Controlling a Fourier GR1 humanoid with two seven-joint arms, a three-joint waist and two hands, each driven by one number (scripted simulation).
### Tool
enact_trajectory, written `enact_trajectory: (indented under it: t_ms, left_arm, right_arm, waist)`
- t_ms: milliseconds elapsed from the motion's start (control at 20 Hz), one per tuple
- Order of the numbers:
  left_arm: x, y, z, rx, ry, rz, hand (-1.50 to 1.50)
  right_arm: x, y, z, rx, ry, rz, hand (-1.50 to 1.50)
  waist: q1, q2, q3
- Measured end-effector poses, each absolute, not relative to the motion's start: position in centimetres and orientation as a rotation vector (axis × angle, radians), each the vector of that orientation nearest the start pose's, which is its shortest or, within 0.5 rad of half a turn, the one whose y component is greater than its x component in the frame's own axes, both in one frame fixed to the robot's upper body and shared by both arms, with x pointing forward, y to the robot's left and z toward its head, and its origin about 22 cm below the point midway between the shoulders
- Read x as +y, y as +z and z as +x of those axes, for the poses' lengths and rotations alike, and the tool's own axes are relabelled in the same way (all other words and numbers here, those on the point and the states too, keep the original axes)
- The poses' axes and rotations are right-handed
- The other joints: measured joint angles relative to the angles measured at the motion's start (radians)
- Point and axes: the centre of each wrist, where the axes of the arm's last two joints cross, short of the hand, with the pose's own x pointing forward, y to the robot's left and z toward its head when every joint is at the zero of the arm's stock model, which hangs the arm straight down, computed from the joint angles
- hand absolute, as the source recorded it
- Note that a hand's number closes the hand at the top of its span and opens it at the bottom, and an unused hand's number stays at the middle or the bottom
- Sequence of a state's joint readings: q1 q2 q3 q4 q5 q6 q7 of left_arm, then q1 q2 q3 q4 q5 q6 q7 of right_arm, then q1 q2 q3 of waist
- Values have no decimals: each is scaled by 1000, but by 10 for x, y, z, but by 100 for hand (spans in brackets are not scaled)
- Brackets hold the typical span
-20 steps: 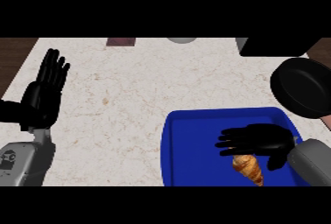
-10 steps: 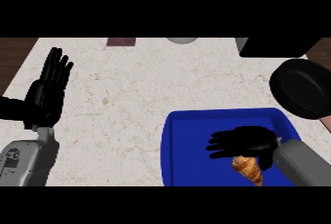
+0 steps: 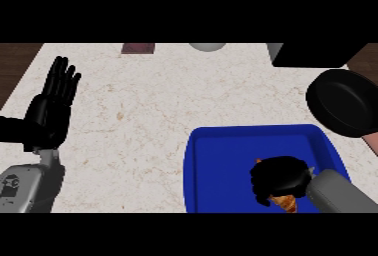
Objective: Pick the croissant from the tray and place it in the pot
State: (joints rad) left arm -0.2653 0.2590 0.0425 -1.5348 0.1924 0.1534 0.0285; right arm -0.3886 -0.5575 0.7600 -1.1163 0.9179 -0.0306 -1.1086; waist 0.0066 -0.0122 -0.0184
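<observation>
The croissant (image 3: 285, 202), golden-brown and tapering, lies in the blue tray (image 3: 221, 170), near its front right part; only one pointed tip and a small sliver at the far side show. The right hand (image 3: 279, 179), matte black, is curled over the croissant and covers most of it, fingers bent round the pastry. The tray is a smooth rectangular dish with rounded corners and a raised rim, sitting on the pale, speckled stone-like surface (image 3: 162, 105). Beyond the tray's right corner sits the pot (image 3: 347, 102), round, black and dull. The left hand (image 3: 53, 102) shows at the left edge, open, fingers straight and upward, resting.
</observation>
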Motion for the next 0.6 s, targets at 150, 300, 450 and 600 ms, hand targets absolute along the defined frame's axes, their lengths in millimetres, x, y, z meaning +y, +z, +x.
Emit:
enact_trajectory:
  t_ms: [150,300,450,600]
  left_arm:
    - [267,74,302,-1763,50,111,0]
    - [270,79,304,-1762,52,108,0]
    - [273,79,304,-1762,60,118,0]
    - [271,82,305,-1761,51,112,0]
  right_arm:
    - [-241,-35,279,1984,-2626,-424,150]
    - [-245,-30,276,2039,-2590,-389,150]
    - [-258,-23,272,2140,-2544,-316,150]
    - [-261,-11,287,2360,-2536,-99,150]
  waist:
    - [0,0,-1]
    - [-4,1,1]
    - [-10,3,5]
    - [-6,9,11]
